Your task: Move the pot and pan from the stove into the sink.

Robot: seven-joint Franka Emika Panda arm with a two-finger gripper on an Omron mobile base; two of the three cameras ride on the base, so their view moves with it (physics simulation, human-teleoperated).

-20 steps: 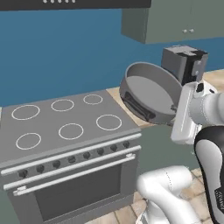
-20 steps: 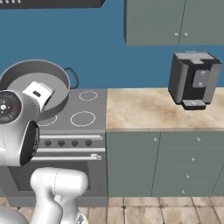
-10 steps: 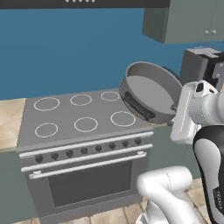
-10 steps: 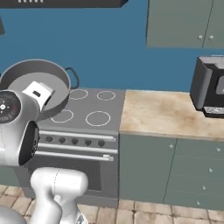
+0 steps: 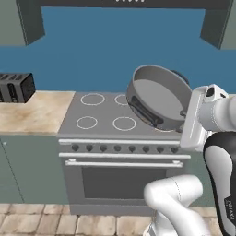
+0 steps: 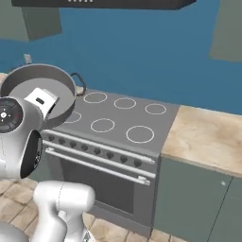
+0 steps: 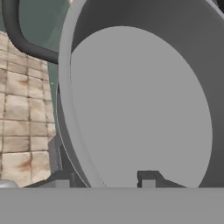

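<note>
The grey pot (image 5: 159, 97) hangs tilted on its side above the stove's (image 5: 106, 124) right half, its open mouth facing the arm. My gripper (image 7: 105, 181) is shut on the pot's rim, one fingertip (image 7: 148, 179) inside the wall and the other outside. From the right base view the pot (image 6: 40, 92) sits behind my white hand, with a dark loop handle (image 6: 79, 82) sticking out over the stove (image 6: 118, 118). In the hand view the pot's flat bottom (image 7: 144, 100) looms close. The pan and the sink are out of view.
A black toaster (image 5: 14, 87) stands on the wooden counter (image 5: 37, 110) left of the stove. More wooden counter (image 6: 208, 137) over grey cabinets lies to the stove's right. A dark hood (image 5: 124, 2) hangs above. Tiled floor (image 5: 41, 221) runs in front.
The whole picture has shifted: the base has turned left, so the stove slid right, the coffee machine left the views and the toaster came in. The pot stays held as before.
</note>
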